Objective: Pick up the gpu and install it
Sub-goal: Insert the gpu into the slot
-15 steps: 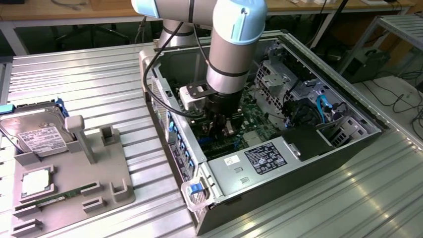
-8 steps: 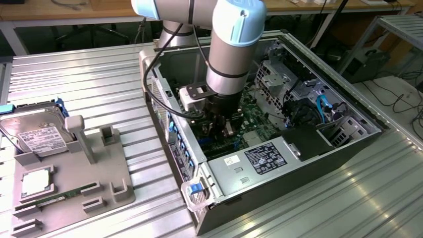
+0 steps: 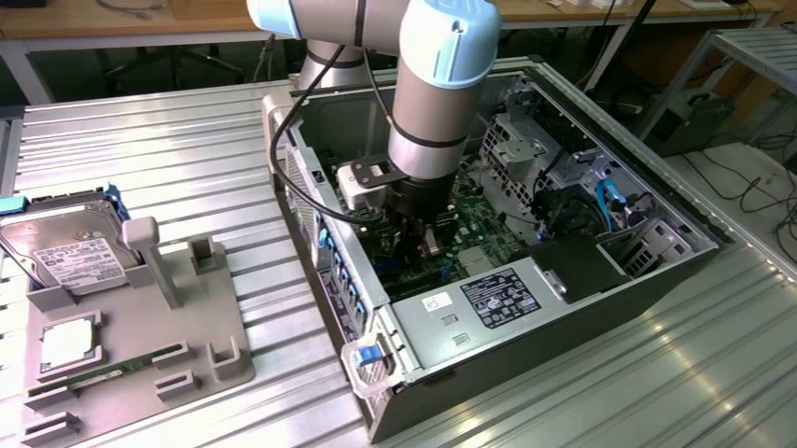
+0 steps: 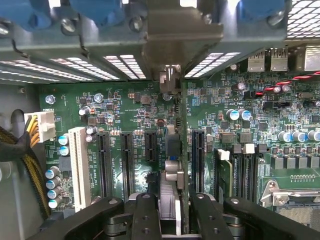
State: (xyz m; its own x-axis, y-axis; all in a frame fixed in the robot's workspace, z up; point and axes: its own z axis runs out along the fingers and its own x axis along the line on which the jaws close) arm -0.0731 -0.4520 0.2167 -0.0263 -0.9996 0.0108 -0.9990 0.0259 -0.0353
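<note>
Gripper (image 3: 401,245) down inside the open computer case (image 3: 648,280), clamped on the gpu (image 4: 183,150)

At the exterior view's left the parts tray (image 3: 212,383) keeps the hard drive (image 3: 65,254); centre frame the arm hides the fingers. On the wrist view the fingers (image 4: 145,215) pinch the card edge-on over the motherboard (image 4: 125,107) slots, its lower edge too obscured to judge

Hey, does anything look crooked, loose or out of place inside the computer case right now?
Nothing stands out. The gripper holds the gpu edge-on and upright over the motherboard, running parallel to the black expansion slots. No loose parts or damage are visible.
</note>
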